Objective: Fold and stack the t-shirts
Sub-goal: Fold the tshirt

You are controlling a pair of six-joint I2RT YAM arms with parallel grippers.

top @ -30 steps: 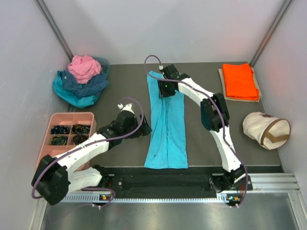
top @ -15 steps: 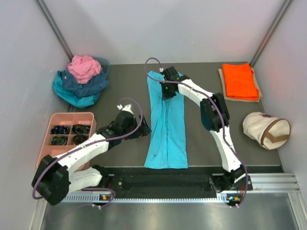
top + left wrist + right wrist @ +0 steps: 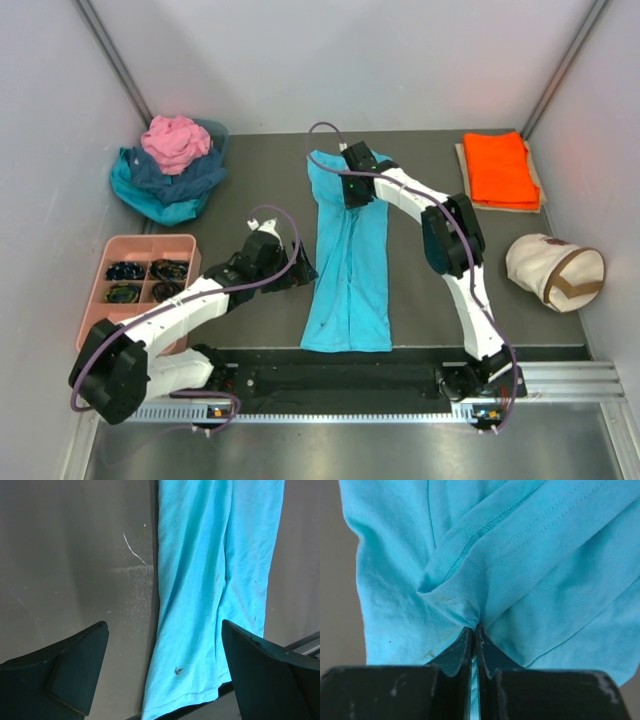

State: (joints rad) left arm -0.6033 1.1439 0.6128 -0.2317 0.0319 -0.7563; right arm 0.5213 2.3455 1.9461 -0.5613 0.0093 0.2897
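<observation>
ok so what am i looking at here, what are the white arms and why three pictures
It's a robot: a left arm and a right arm bolted at the near edge of a table. The wide picture looks down from above and behind them; each close-up is from a camera on one wrist. A turquoise t-shirt lies in the middle. The right arm's fingers, the black shapes in its close-up, are pinched shut on a fold near the shirt's far end. The left arm's fingers stand open by its near part, holding nothing. Also there: a folded orange t-shirt, a heap of t-shirts, a pink tray, a cream bag.
</observation>
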